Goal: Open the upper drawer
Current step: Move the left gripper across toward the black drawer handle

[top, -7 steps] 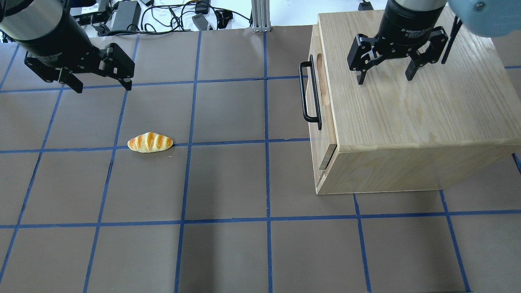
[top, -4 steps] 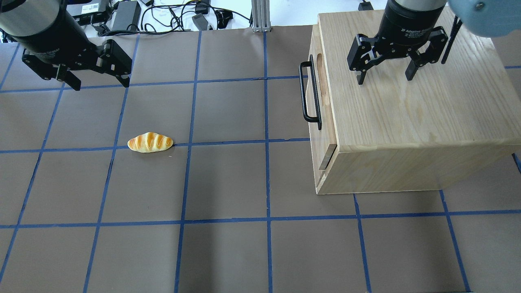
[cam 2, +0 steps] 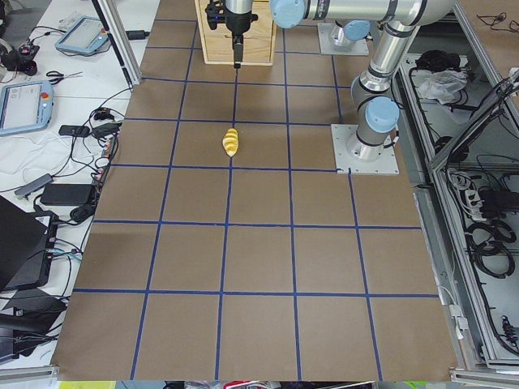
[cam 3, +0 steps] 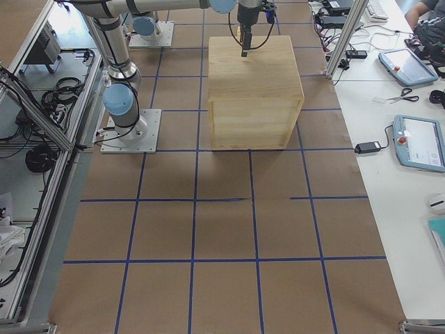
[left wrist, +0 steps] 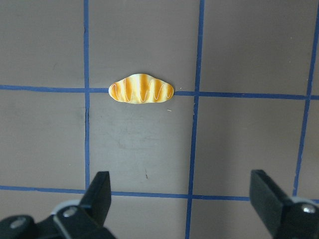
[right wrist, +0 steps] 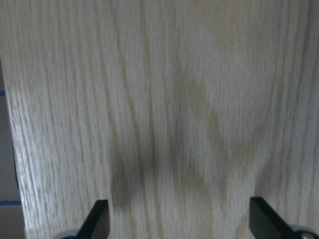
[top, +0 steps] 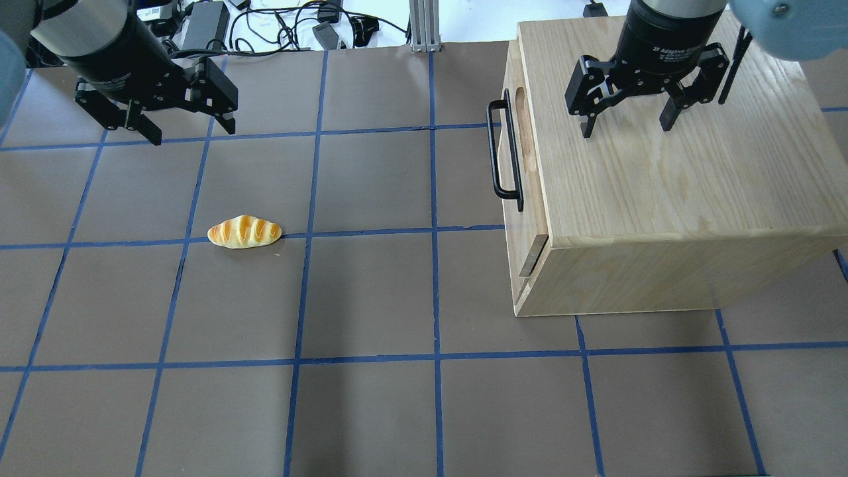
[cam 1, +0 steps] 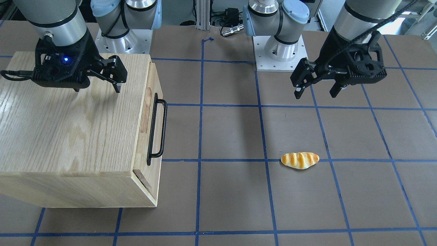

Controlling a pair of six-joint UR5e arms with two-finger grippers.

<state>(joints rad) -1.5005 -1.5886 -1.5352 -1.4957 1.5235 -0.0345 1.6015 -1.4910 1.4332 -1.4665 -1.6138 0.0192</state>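
The task looks barely begun. The upper drawer (top: 532,199) sits in the front of the wooden cabinet (top: 662,185) on the robot's right side of the table (top: 371,298), and its front lies about flush with the cabinet. Only a thin dark gap shows at the near corner, so it appears shut or very nearly so. Its black bar handle (top: 493,149) stands out from the front, facing the middle of the table, and nothing touches it. The right gripper (top: 627,128) hangs above the cabinet's top, back from the front edge. Its jaws are spread wide and hold nothing, and its wrist view shows only wood grain between the fingers. The left gripper (top: 193,134) hovers over the far left of the table, well apart from the cabinet. Its jaws are also wide open and empty, with a bread roll (top: 244,232) lying on the table a little farther from the robot. By this reading every real step is left to do. A gripper has to come to the handle, close around the bar, and pull the drawer straight out from the cabinet.
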